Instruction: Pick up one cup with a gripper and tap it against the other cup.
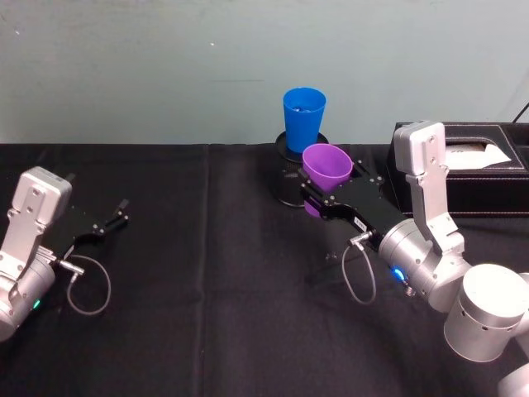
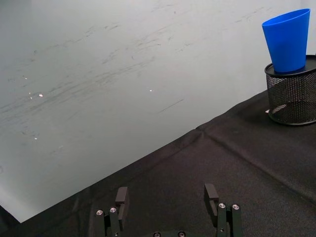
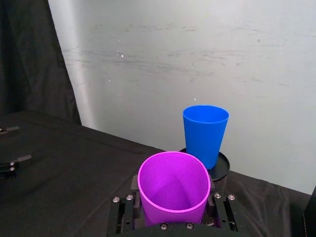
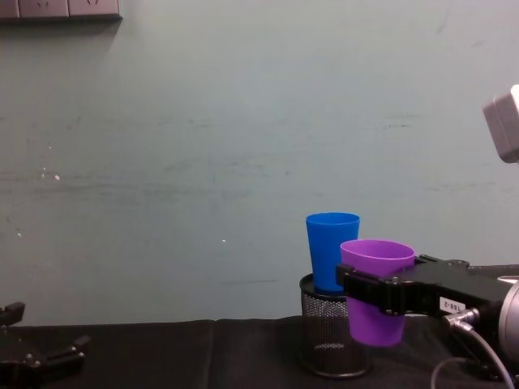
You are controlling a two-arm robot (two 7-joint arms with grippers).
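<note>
Over the back of the bench (image 1: 207, 273), your right gripper (image 1: 331, 186) is holding the purple cup (image 1: 326, 165) clear of the cloth, its jaws pressing the cup's upper wall from either side. The blue cup (image 1: 303, 116) is standing just behind it on top of the black mesh holder (image 1: 288, 178). The right wrist view is showing a small gap between the two cups, so I judge the pick-up done and you are making the approach before the tap.

The next move is calling for a short push forward. A slight lift would help too, since the purple cup's base is hanging level with the mesh. Keep it gentle, because the blue cup is perched high and could topple.

The purple cup is pointing mouth up and narrow base down, its long axis close to vertical, and the blue cup is standing the same way. Your left gripper (image 1: 103, 219) is lying parked at the bench's left side, jaws apart and holding nothing.
</note>
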